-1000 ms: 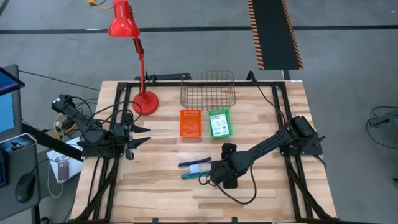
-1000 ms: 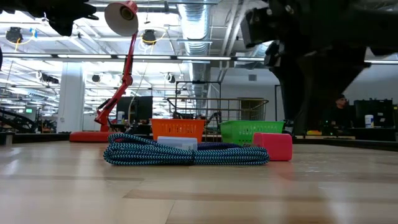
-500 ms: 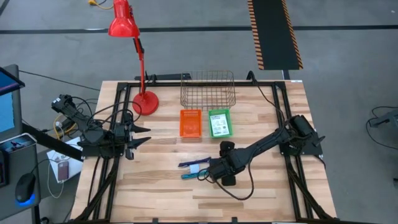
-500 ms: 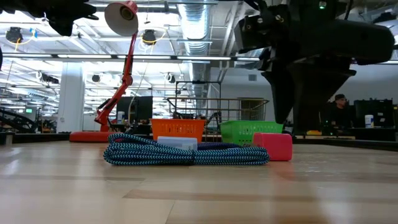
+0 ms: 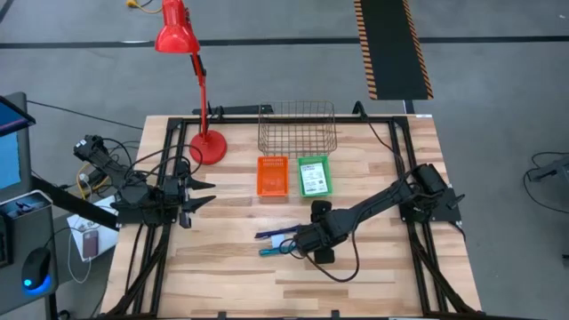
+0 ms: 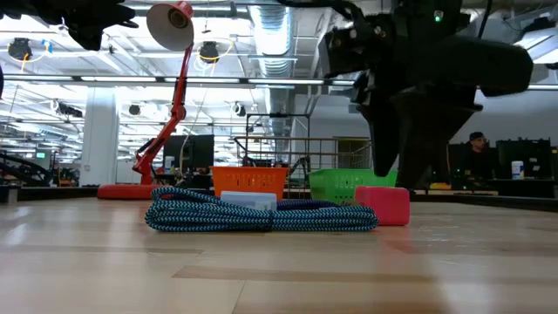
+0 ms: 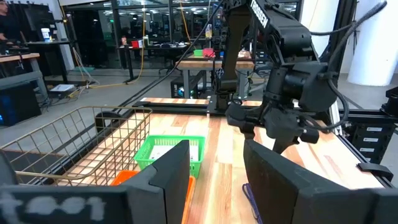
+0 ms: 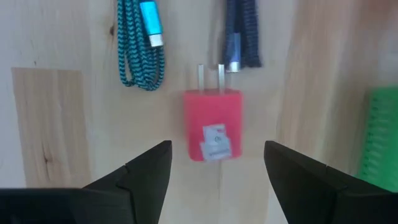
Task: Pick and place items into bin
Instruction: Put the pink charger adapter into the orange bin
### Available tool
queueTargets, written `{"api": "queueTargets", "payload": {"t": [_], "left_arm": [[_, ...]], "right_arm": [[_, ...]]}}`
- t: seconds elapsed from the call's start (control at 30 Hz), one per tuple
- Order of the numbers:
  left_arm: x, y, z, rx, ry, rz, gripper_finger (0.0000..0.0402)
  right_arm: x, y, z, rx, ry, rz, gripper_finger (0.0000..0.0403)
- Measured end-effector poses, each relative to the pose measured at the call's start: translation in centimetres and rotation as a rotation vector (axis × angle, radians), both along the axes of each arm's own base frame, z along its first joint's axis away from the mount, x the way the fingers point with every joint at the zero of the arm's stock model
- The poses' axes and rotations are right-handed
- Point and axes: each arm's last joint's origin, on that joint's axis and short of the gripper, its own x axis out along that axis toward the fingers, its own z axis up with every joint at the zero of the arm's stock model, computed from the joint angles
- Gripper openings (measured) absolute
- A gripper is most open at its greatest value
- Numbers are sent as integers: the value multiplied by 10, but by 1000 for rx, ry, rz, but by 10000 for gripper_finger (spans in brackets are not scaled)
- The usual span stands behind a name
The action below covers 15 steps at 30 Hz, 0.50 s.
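Pale wooden planks make up the table [image 5: 222,276], with a grey floor all around it. Near the table's middle lies a red-pink wall charger [image 8: 213,124], flat with its two metal prongs showing, a white label on its face. Just beside its prongs lie two coiled braided cables, a teal cable [image 8: 142,46] and a dark blue cable [image 8: 241,34], each with a metal plug end; in the low view the teal coil [image 6: 253,214] sits in front, the charger [image 6: 384,205] at its end. The right gripper [image 8: 214,165] hangs directly over the charger, fingers spread wide on either side of it and apart from it. Farther back stand an orange bin [image 5: 273,175] and a green bin [image 5: 314,175] side by side, the green one holding a white printed card. Behind them is a wire basket [image 5: 297,129], and beside that a red desk lamp [image 5: 206,145]. The left gripper [image 5: 203,195] waits at the table's left edge, jaws parted.
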Motion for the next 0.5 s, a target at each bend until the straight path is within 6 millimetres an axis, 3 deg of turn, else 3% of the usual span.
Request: {"api": "queueTargets", "payload": {"t": [0.5], "left_arm": [[0,0,0,0,0,0,142]], "right_arm": [[1,-6,-18,40,30,11,250]]}}
